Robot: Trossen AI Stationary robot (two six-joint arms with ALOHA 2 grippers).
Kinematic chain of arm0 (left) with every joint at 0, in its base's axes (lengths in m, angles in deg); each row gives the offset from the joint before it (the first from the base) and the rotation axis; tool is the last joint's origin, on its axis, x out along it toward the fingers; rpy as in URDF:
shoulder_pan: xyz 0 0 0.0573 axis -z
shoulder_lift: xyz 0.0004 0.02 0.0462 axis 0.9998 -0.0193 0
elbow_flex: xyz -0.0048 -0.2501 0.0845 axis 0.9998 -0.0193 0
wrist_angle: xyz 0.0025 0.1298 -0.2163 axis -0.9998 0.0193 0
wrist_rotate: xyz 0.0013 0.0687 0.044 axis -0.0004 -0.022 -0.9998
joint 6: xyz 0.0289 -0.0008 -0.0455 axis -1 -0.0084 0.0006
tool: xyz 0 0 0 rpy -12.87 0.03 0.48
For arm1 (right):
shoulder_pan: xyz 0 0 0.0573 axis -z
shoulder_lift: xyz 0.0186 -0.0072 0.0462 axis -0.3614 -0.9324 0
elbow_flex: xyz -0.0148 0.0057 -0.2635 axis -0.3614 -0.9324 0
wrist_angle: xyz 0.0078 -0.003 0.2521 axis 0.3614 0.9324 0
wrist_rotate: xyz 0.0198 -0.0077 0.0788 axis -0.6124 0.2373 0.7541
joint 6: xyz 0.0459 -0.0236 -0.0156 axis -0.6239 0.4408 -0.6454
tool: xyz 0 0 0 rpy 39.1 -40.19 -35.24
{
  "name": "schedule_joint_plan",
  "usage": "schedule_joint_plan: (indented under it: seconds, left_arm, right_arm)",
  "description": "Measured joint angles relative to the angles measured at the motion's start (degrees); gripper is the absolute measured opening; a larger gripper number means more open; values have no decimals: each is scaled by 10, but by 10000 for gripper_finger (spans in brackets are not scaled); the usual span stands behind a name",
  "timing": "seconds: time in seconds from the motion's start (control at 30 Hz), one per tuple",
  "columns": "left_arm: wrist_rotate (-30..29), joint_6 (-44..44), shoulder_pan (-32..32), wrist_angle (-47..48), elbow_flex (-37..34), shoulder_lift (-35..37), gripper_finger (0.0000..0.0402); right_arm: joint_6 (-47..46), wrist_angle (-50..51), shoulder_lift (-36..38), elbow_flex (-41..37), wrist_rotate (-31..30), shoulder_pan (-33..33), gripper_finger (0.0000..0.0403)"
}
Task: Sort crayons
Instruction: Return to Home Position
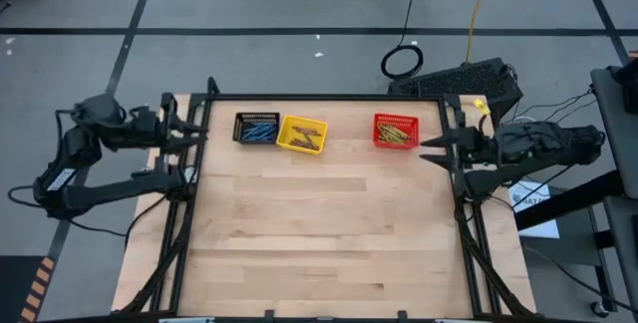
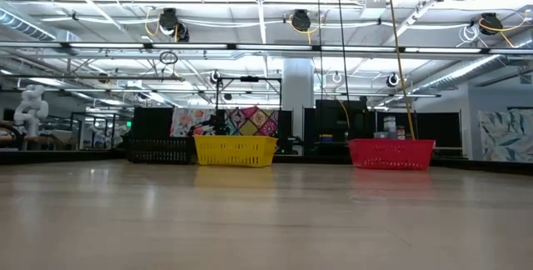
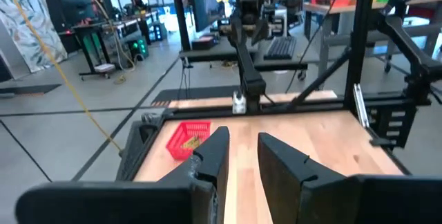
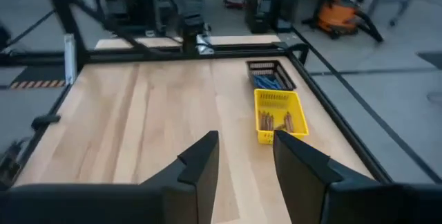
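table: wooden top (image 1: 319, 223) is showing no loose crayons.
black basket (image 1: 242, 120): is holding blue crayons (image 1: 257, 132) at the far edge.
yellow basket (image 1: 286, 136): just beside it, is holding tan-brown crayons (image 1: 307, 140).
red basket (image 1: 379, 132): standing apart, is holding olive-yellow crayons (image 1: 397, 136).
left gripper (image 3: 243, 135): hanging at the left edge, fingers parted, carrying nothing.
right gripper (image 4: 245, 135): likewise, at the right edge.
progress: sorting is looking finished; only parking the arms is seeming left.

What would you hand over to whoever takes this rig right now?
Grippers: left gripper open, empty, at the table's left edge; right gripper open, empty, at the right edge.
Blue crayons in the black basket, tan-brown crayons in the yellow basket, olive-yellow crayons in the red basket.
Done: no loose crayon shows on the table.
Left: nothing visible; sorting looks finished.
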Motion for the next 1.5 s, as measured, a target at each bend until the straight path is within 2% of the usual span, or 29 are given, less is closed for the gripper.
schedule_joint_plan:
  seconds: [0.17, 0.27, 0.43, 0.6, 0.77, 1.0, 1.5]
  left_arm:
    - [0, -3, 0, -49, -91, 48, 83]
    - [2, 11, 0, -101, -159, 83, 83]
    - [5, 30, 0, -163, -258, 144, 83]
    - [13, 67, 0, -241, -334, 195, 83]
    - [16, 101, 0, -305, -387, 229, 83]
    - [16, 101, 0, -316, -422, 239, 83]
    - [40, 102, 0, -408, -518, 270, 83]
  right_arm:
    - [37, -68, 75, -86, 29, -2, 125]
    - [24, -145, 138, -169, 42, -2, 125]
    - [23, -277, 221, -310, 104, -2, 125]
    - [42, -372, 262, -425, 90, -2, 125]
    - [43, -483, 267, -512, 85, -2, 125]
    - [56, -523, 267, -570, 85, -2, 125]
    - [71, -522, 268, -582, 86, -2, 125]
